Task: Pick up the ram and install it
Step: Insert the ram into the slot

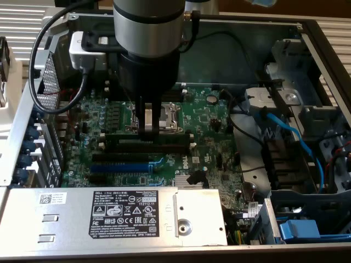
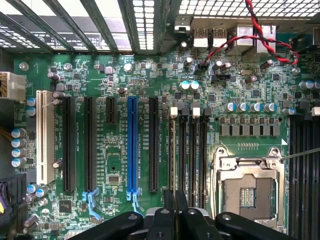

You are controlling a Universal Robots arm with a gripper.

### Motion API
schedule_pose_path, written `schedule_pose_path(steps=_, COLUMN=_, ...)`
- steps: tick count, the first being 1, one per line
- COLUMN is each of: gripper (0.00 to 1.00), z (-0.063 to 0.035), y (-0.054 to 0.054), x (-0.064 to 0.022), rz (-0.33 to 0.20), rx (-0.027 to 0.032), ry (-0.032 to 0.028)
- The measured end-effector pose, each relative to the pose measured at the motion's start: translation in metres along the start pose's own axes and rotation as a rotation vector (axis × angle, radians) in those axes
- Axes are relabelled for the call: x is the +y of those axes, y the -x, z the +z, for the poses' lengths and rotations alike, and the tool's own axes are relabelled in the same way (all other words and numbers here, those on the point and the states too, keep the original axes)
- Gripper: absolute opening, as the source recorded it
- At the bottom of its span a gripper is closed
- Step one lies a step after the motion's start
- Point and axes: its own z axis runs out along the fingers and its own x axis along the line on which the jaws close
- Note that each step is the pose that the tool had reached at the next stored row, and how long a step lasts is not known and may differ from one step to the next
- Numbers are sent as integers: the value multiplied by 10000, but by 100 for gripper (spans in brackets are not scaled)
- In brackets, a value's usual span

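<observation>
In the exterior view my gripper (image 1: pixel 148 129) reaches straight down onto the motherboard (image 1: pixel 211 118), just in front of the CPU socket (image 1: pixel 169 114). Its fingers are shut on the ram (image 1: pixel 171 137), a long dark stick lying along the black memory slots (image 1: pixel 142 148). The wrist view shows the ram (image 2: pixel 174 160) edge-on as a thin line between the fingertips (image 2: pixel 166 212). There it stands in line with the memory slot (image 2: pixel 173 150) nearest the long expansion slots. Whether it is pressed fully in, I cannot tell.
A blue expansion slot (image 2: pixel 132 145) and black ones (image 2: pixel 90 145) lie beside the memory slots. The open CPU socket (image 2: pixel 248 192) is on the other side. A labelled metal cage (image 1: pixel 123 213) borders the board in front. Blue cables (image 1: pixel 290 131) and a drive bay are on the exterior view's right.
</observation>
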Motion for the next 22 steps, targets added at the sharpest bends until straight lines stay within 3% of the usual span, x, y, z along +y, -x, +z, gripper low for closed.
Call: schedule_pose_path(steps=22, gripper=12, z=26, y=2, x=17, rz=84, rx=5, ry=-1)
